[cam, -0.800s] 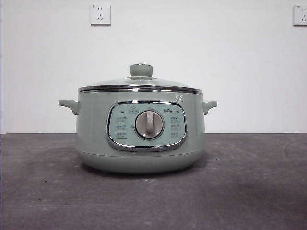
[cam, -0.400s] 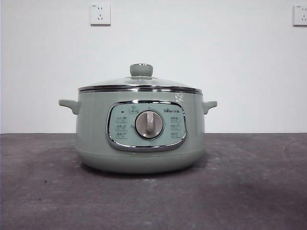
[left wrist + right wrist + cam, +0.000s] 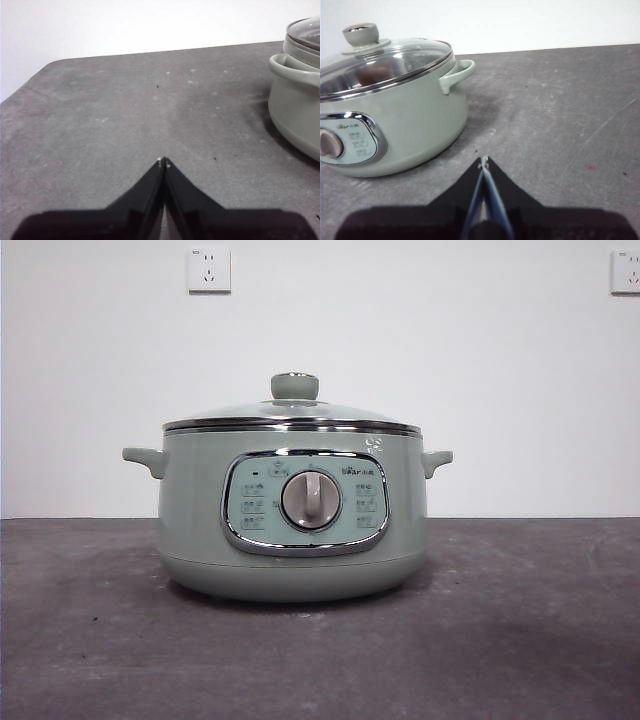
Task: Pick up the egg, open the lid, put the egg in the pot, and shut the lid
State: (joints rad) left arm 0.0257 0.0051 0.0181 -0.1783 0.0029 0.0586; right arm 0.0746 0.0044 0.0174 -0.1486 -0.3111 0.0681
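The sage-green pot (image 3: 195, 530) stands in the middle of the table with its control dial facing the front camera. The glass lid (image 3: 290, 413) sits closed on its rim, knob on top. In the right wrist view a reddish-brown egg (image 3: 370, 74) shows through the lid (image 3: 400, 57), inside the pot (image 3: 410, 120). My right gripper (image 3: 483, 160) is shut and holds nothing, well above the table and short of the pot. My left gripper (image 3: 163, 161) is also shut and empty, on the other side, well apart from the pot (image 3: 295, 110). Neither gripper appears in the front view.
The dark grey table (image 3: 520, 630) runs to a white wall with two sockets (image 3: 208, 270). In the left wrist view the table's rounded corner (image 3: 45, 67) lies far beyond the gripper.
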